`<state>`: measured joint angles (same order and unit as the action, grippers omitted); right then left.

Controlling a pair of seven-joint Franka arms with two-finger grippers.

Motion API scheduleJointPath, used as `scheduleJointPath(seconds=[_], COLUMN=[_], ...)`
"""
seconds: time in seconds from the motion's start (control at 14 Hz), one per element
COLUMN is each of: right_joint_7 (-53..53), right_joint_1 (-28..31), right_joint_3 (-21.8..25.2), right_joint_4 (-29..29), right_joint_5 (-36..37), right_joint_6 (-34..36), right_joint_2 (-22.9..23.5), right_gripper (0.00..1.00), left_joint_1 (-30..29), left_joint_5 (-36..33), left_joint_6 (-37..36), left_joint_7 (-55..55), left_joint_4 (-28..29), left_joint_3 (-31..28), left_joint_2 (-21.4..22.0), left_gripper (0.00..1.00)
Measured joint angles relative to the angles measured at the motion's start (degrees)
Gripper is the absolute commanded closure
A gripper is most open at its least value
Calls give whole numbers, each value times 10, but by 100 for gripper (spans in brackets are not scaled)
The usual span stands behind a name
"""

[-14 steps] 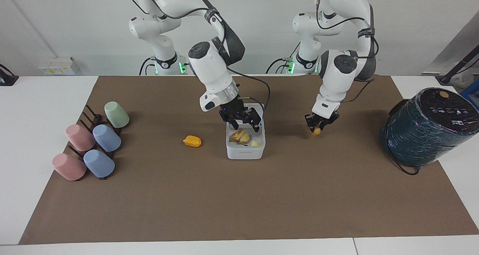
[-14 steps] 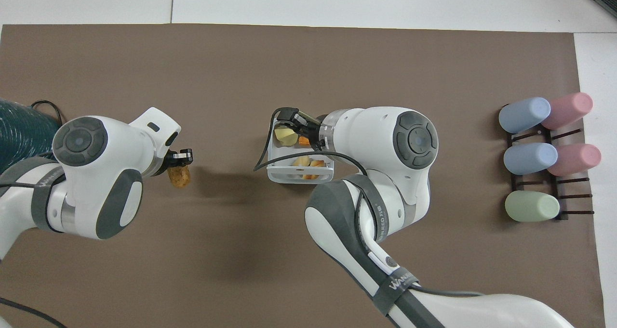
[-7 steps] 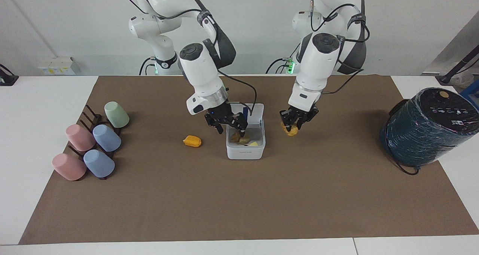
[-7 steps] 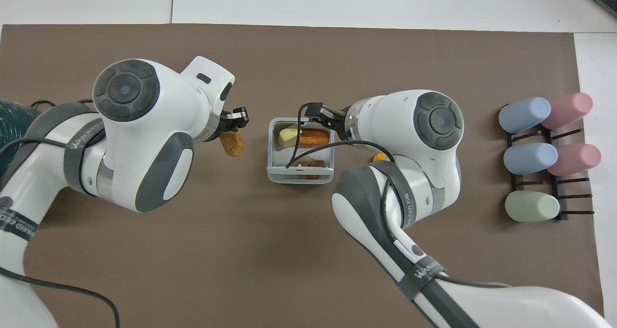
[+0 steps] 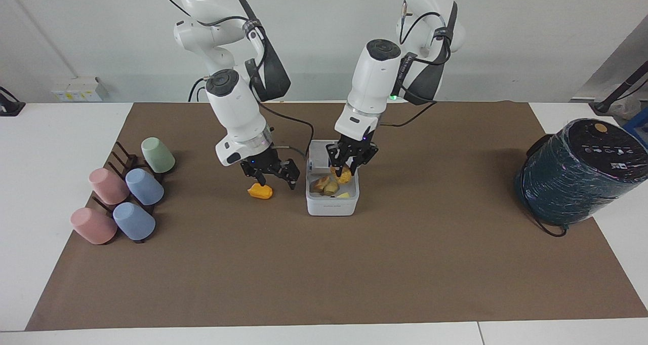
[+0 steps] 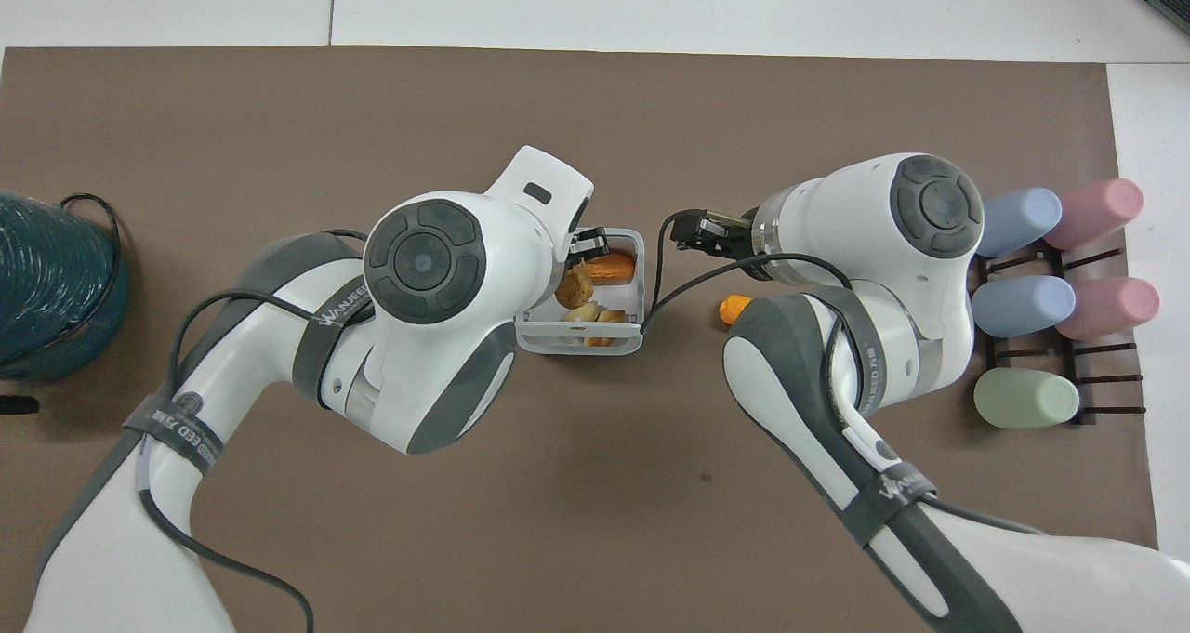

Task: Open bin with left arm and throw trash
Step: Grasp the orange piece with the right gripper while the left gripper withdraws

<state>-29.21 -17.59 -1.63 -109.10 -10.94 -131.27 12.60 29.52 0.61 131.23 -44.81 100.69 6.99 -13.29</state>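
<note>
The white bin [image 5: 331,206] stands open mid-table, its lid upright on the robots' side. It holds brown lumps, a pale yellow wedge [image 5: 345,195] and an orange piece [image 6: 611,266]. My left gripper [image 5: 349,165] is shut on the golden-brown nugget [image 5: 344,176] and holds it just over the open bin [image 6: 576,343]; the nugget also shows in the overhead view [image 6: 575,285]. My right gripper [image 5: 270,175] is open and empty, over the bright orange lump [image 5: 259,191] that lies on the mat beside the bin. The right gripper [image 6: 685,233] and that lump [image 6: 733,308] also show from overhead.
Several pastel cups [image 5: 121,193] lie on a dark rack at the right arm's end of the table. A big dark teal wrapped cylinder [image 5: 577,173] stands at the left arm's end, with a black cable by it. A brown mat [image 5: 324,274] covers the table.
My left gripper has carried the nugget from the left arm's side of the mat to over the bin. My right gripper has left the bin and moved over the orange lump.
</note>
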Motion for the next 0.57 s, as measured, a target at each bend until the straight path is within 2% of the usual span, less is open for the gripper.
scheduleJointPath(seconds=[0.21, 0.43, 0.57], right_joint_7=[45, 59, 66], right_joint_1=[15, 18, 18], right_joint_3=[0, 0, 0], right_joint_4=[-72, -132, -168], right_joint_5=[27, 32, 33], right_joint_6=[-17, -71, -114], right_joint_2=[-25, -35, -35], right_gripper=[0, 0, 0], left_joint_1=[4, 3, 0], left_joint_5=[0, 0, 1], left_joint_6=[6, 5, -34], left_joint_7=[-1, -2, -2], left_joint_4=[1, -4, -31], left_joint_3=[-1, -4, -8], left_joint_2=[0, 0, -1], left_gripper=[0, 0, 0])
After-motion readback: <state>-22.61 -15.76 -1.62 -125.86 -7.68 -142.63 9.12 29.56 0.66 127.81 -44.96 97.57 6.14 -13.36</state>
